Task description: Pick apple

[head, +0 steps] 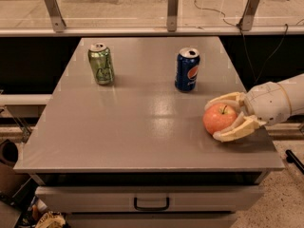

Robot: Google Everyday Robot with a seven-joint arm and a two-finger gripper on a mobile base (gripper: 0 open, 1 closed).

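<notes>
The orange-red apple (220, 118) with a short dark stem rests on the grey table (137, 122) near its right edge. My gripper (213, 121) reaches in from the right, its cream fingers (233, 132) on the apple's far and near sides. The fingers lie against the apple and it still sits on the tabletop.
A blue Pepsi can (187, 69) stands behind the apple, to its left. A green soda can (100, 63) stands at the back left. The table's front edge and a drawer with a handle (151, 204) are below. A glass rail with metal posts runs along the back.
</notes>
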